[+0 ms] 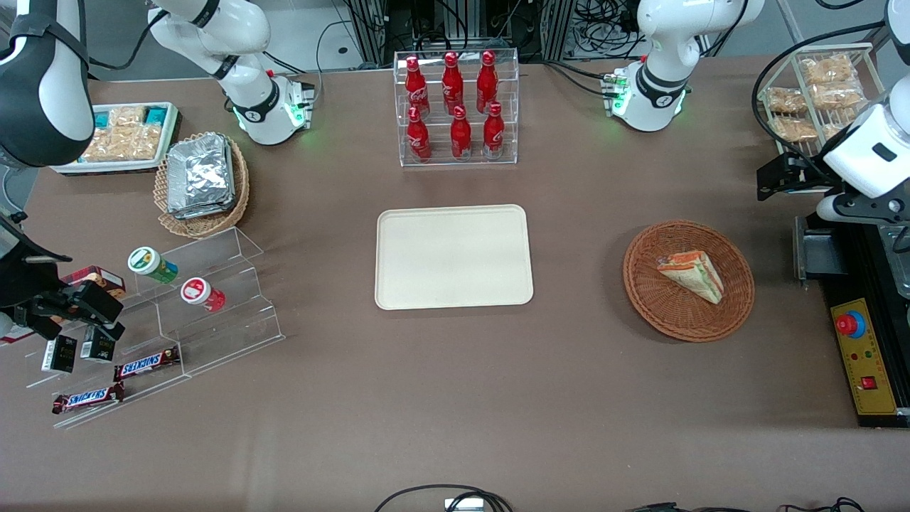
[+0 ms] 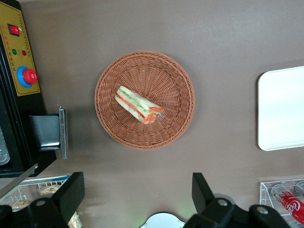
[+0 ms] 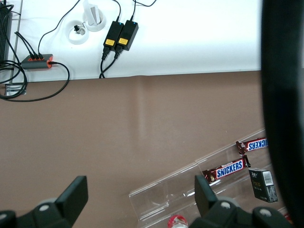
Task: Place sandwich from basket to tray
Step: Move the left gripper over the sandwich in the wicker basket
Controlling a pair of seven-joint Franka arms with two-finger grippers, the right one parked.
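The sandwich (image 1: pixel 691 276) is a clear-wrapped wedge of pale bread with green and orange-red filling. It lies in the round reddish-brown wicker basket (image 1: pixel 654 313) toward the working arm's end of the table. The cream tray (image 1: pixel 453 256) lies bare at the table's middle. My left gripper (image 1: pixel 773 178) hangs high above the table, beside the basket and farther from the front camera than it. The left wrist view shows the sandwich (image 2: pixel 139 105), the basket (image 2: pixel 175 80) and an edge of the tray (image 2: pixel 282 109). There my gripper (image 2: pixel 137 190) is open wide and empty, well clear of the basket.
A clear rack of red bottles (image 1: pixel 457 107) stands farther back than the tray. A control box with a red button (image 1: pixel 864 355) and a wire rack of snack packets (image 1: pixel 817 92) are near the working arm. A tan basket of foil packets (image 1: pixel 202 178) and an acrylic stand (image 1: pixel 213 306) lie toward the parked arm's end.
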